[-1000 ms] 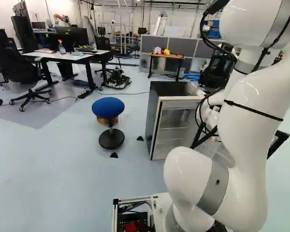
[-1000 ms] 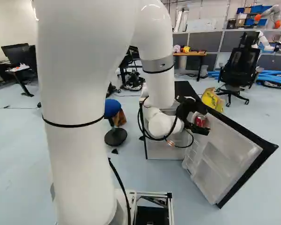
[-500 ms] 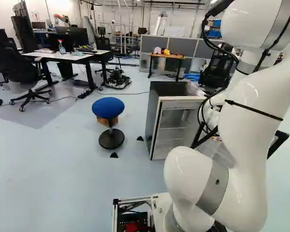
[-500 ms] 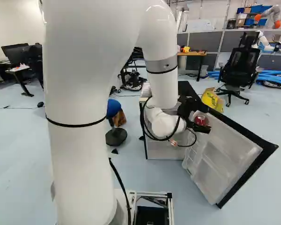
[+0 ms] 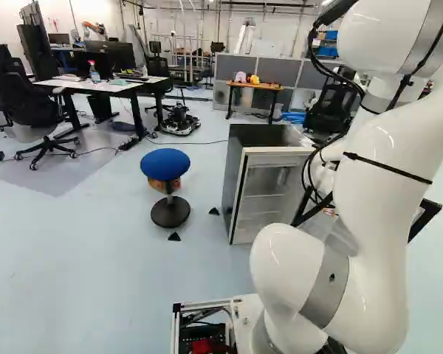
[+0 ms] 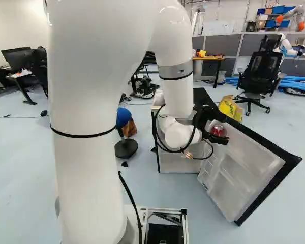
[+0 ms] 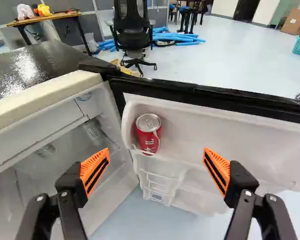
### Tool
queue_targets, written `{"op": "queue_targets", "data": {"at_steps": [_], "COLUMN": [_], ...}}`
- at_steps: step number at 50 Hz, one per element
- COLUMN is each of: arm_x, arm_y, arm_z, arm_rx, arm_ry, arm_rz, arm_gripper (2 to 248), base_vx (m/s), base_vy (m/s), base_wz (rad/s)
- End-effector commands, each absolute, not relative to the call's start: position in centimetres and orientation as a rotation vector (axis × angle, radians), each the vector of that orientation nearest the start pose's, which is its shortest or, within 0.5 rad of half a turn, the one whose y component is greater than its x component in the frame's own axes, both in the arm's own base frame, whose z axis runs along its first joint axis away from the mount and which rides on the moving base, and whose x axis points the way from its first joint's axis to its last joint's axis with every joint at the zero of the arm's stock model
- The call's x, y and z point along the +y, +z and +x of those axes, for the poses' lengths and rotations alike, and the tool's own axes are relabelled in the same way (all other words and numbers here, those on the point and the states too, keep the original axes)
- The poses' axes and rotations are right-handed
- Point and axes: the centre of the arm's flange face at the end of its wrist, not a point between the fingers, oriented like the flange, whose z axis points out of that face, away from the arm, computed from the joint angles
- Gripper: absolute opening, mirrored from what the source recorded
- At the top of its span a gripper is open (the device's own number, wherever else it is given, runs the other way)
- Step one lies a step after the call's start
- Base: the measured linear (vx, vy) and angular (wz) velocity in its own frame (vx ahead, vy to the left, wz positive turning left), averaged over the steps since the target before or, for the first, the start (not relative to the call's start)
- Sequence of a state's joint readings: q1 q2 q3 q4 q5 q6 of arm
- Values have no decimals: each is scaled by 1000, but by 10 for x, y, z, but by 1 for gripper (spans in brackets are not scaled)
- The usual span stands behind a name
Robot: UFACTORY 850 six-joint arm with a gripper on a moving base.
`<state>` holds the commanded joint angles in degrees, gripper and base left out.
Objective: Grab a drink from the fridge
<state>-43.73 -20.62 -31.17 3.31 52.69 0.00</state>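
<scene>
In the right base view my gripper (image 6: 216, 138) is at the inner side of the open fridge door (image 6: 246, 170), close to a red can (image 6: 218, 130). The wrist view shows the gripper (image 7: 155, 172) open, its orange pads wide apart with nothing between them. Ahead of it the red can (image 7: 148, 134) stands upright in the top door shelf, near the hinge end, behind a thin rail. The fridge body (image 5: 264, 188) has its front open in the left base view, with shelves inside; my arm hides the door's hinge side there.
A blue stool (image 5: 166, 164) stands left of the fridge. Beyond the door are a yellow bag (image 6: 230, 108) and a black office chair (image 6: 261, 73). Another robot (image 6: 291, 20) is at the far right. The fridge's black top (image 7: 42, 62) lies beside the gripper's path.
Over the last second my arm has shifted slightly to the right in the right base view, its wrist a little nearer the door. Base, door and can have stayed put.
</scene>
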Motion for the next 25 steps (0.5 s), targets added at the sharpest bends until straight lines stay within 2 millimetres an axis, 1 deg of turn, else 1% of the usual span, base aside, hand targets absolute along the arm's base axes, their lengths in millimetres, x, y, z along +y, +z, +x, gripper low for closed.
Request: {"op": "queue_targets", "data": {"at_steps": [12, 25], "arm_x": [-312, -314], "arm_y": [284, 269], "arm_z": [320, 329], "arm_rx": [1282, 1268], "arm_ry": [-1713, -1673], "arm_rz": [-2838, -2852], "arm_gripper": [247, 247], "base_vx": [0, 0], "base_vy": [0, 0], "base_wz": [0, 0]}}
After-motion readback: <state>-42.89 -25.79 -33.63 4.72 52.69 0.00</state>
